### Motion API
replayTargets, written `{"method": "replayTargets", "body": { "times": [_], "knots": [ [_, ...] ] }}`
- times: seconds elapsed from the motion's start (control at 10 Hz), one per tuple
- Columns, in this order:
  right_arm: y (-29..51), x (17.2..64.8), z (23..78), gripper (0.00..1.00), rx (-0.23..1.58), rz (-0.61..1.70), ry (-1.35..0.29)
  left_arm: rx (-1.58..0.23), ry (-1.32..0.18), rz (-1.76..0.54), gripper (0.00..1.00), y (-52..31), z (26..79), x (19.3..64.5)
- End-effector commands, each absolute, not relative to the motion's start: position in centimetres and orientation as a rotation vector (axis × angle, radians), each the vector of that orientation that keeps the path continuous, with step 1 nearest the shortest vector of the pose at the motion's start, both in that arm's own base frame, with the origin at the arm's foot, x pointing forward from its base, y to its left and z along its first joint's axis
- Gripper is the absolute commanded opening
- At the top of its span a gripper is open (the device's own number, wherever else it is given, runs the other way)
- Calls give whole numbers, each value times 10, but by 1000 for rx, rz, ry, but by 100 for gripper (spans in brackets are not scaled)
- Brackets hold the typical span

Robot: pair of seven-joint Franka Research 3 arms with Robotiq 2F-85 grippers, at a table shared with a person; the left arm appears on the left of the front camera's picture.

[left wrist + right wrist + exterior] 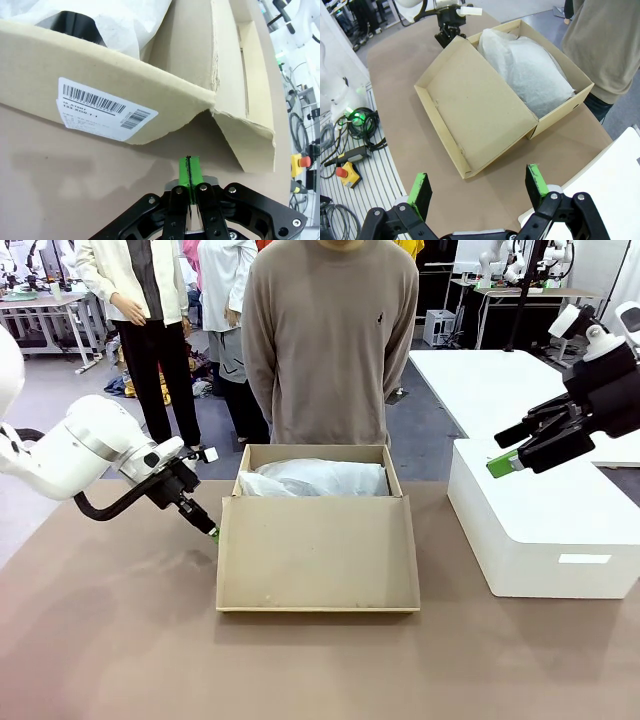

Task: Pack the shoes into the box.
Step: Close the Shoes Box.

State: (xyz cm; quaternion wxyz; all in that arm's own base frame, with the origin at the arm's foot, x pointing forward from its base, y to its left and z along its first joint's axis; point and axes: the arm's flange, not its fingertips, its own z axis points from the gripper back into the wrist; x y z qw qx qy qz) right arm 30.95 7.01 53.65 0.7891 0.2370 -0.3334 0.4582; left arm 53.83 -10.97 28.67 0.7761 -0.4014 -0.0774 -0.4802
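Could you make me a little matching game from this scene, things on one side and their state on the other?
Things:
1. left gripper
2. right gripper
3. box lid
4. tissue paper

States:
A. lying open, flat on the table
B. fingers wide apart, above the white plastic box
C. crumpled inside the box
D. green pads pressed together, beside the box's labelled side

Pairs: 1-D, 2-B, 3-A, 4-C

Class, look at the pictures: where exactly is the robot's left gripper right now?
In the front view, the left gripper sits low at the table on the left side of the cardboard shoebox, by its lid hinge, fingers closed.
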Motion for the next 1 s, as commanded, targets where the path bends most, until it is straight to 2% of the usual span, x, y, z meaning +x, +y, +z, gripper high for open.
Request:
{"method": "replayTargets", "body": {
  "times": [0.0,0.9],
  "knots": [
    [71,313,537,100,540,1005,-740,-921,-199,-1050,0,-113,282,541],
    [71,313,537,100,540,1005,-740,-1078,-101,-1102,0,-125,271,543]
  ]
}}
